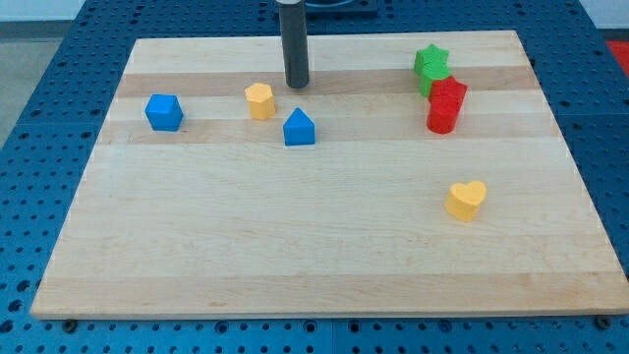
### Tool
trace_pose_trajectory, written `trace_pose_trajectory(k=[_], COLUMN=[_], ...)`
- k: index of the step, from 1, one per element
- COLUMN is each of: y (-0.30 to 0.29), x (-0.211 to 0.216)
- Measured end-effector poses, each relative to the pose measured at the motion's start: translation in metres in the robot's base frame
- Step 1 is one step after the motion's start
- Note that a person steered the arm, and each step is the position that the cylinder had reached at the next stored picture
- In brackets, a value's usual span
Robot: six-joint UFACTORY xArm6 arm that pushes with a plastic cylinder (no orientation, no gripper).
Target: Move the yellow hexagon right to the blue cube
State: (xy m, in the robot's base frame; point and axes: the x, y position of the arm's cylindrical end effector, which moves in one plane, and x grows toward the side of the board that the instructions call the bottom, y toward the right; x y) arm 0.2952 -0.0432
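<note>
Nearest the camera lies the yellow heart (pixel 465 200), alone on the wooden surface (pixel 295 246), well toward the view's bottom and right of everything else. I take the yellow hexagon (pixel 259 100) as my landmark, since it is the thing I am meant to shift. It stands upright in the upper part of the surface, a little left of centre. My tip (pixel 297 85) is just to the view's right of the hexagon and slightly toward the view's top, close to it but with a strip of bare wood between the two; I see no contact. This arm carries no jaws, only the straight dark rod, so there is nothing to report as apart or together.

From the hexagon, the blue cube (pixel 163 112) sits well apart to the view's left and a shade lower. On the hexagon's other side, near it and a little toward the view's bottom, is the blue house-shaped block (pixel 299 128), not touching it. Far to the view's right of the hexagon is a tight cluster: a green star (pixel 430 68) with a green round block just below it, a red star against that block's lower right side, and a red round block below.
</note>
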Motion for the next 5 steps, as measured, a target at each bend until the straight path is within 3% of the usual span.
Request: trace_pose_trajectory(k=[5], y=[-0.035], x=[0.025])
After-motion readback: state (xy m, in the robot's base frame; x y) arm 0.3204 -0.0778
